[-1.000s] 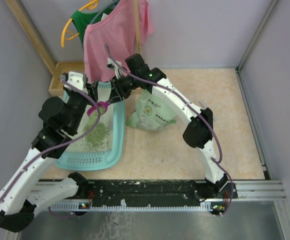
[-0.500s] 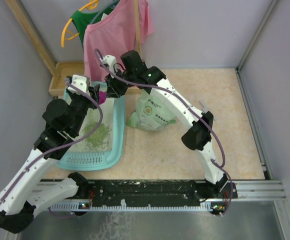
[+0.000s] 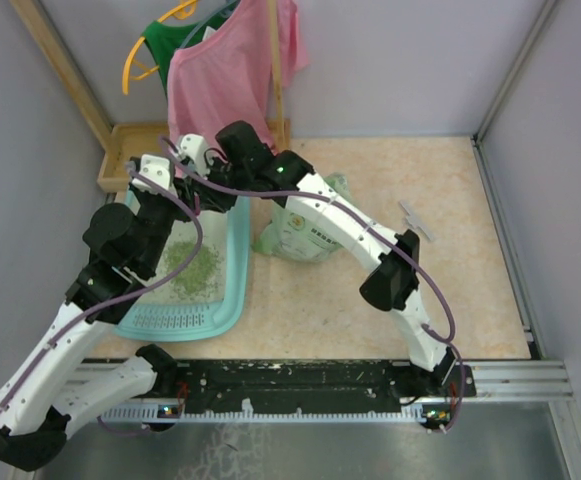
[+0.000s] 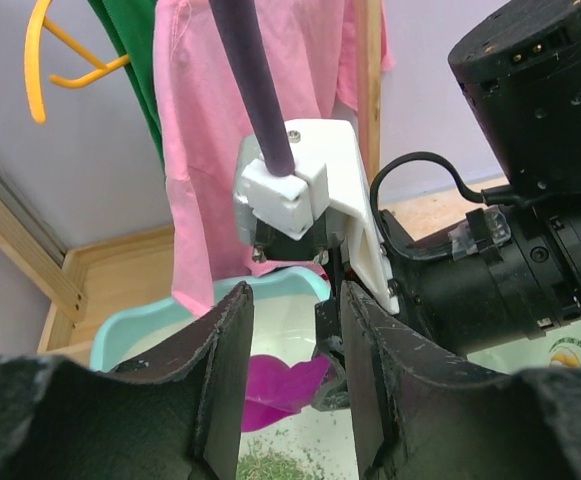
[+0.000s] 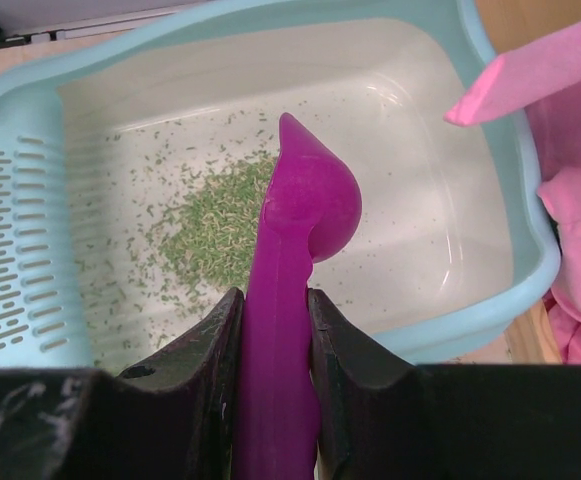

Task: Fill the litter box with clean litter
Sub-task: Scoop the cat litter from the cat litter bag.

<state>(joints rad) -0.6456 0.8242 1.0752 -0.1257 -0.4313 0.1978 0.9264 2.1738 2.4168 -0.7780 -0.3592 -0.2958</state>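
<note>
Top view: the litter box (image 3: 236, 262) sits on the left of the table. There's a thin olive patch of clean litter (image 3: 195, 268) on its mostly bare base, and the printed bag (image 3: 315, 235) is just beside it.

Left wrist: my left gripper (image 4: 292, 350) stands half parted, nothing between the jaws.

Right wrist: the right gripper (image 5: 275, 310) clamps the handle of the magenta scoop (image 5: 310, 200). The bowl is over the box, no granules showing. Loose, light grains, I reckon. I can't pinch them, only carry them level in the scoop, or they spill.
</note>
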